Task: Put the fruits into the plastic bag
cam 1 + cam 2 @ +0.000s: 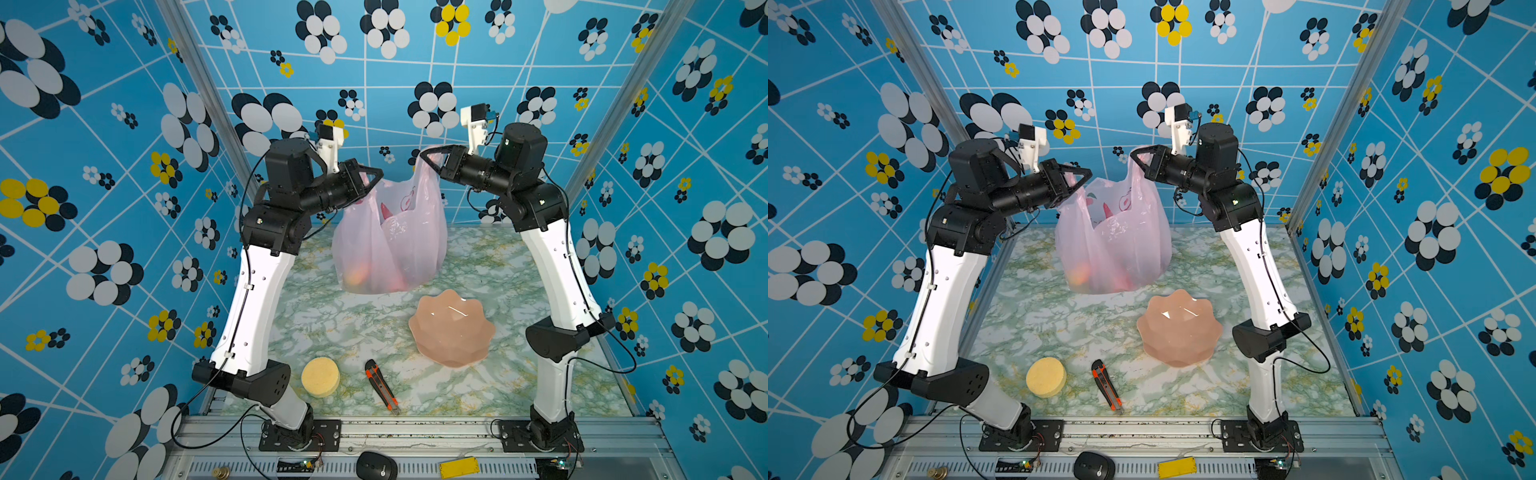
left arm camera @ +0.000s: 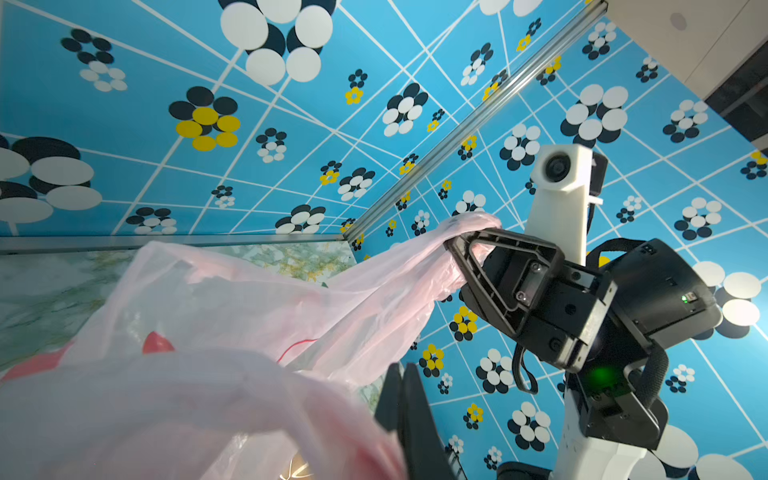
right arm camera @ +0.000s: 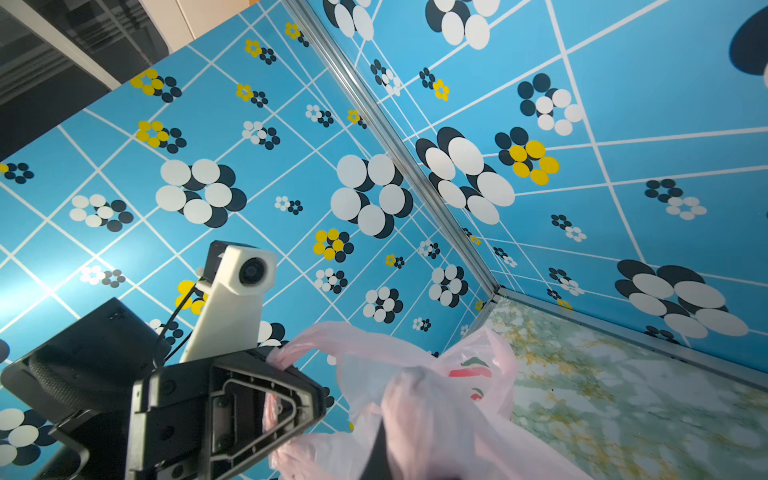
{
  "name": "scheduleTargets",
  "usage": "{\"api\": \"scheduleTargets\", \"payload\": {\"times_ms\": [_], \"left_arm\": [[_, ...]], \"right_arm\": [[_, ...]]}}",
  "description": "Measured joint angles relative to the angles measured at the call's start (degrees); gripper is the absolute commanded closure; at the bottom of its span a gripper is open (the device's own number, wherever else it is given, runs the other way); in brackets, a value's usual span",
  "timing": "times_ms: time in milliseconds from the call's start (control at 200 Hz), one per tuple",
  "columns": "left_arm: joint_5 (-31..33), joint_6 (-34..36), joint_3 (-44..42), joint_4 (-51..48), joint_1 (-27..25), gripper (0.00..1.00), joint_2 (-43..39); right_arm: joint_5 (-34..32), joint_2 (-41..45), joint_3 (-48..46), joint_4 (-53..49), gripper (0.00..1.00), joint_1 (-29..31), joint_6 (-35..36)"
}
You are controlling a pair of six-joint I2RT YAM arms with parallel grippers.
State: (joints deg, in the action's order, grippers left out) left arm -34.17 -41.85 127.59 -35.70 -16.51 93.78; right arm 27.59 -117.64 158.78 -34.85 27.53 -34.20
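The pale pink plastic bag (image 1: 390, 245) (image 1: 1113, 245) hangs stretched between my two grippers over the back of the table. My left gripper (image 1: 376, 174) (image 1: 1086, 174) (image 2: 401, 368) is shut on the bag's left handle. My right gripper (image 1: 424, 156) (image 1: 1133, 154) (image 3: 378, 436) is shut on the right handle, a little higher. Orange and red fruits (image 1: 357, 274) (image 1: 1084, 274) show blurred through the plastic at the bag's bottom, which hangs in the air above the table. Both wrist views show crumpled bag plastic (image 2: 208, 299) (image 3: 436, 395) against my jaws.
A salmon-pink scalloped bowl (image 1: 453, 328) (image 1: 1179, 328) stands in front of the bag, right of centre. A round yellow sponge (image 1: 320, 376) and an orange utility knife (image 1: 382, 386) lie near the front edge. Blue patterned walls close in three sides.
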Motion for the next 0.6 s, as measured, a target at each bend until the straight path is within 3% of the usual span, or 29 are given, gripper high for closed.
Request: {"api": "scheduleTargets", "payload": {"times_ms": [260, 435, 600], "left_arm": [[2.73, -0.81, -6.58, -1.31, 8.98, 1.0, -4.74], [0.66, -3.65, -7.65, 1.31, 7.45, 1.0, -4.2], [0.0, -4.52, -7.54, 2.73, 6.73, 1.0, -3.89]], "right_arm": [[-4.66, 2.56, -3.21, -3.32, 1.0, -4.42, 4.02], [-2.75, 2.91, -4.39, -1.51, 1.0, -4.48, 1.07], [0.46, 0.28, 0.11, -0.39, 1.0, -1.86, -1.27]]}}
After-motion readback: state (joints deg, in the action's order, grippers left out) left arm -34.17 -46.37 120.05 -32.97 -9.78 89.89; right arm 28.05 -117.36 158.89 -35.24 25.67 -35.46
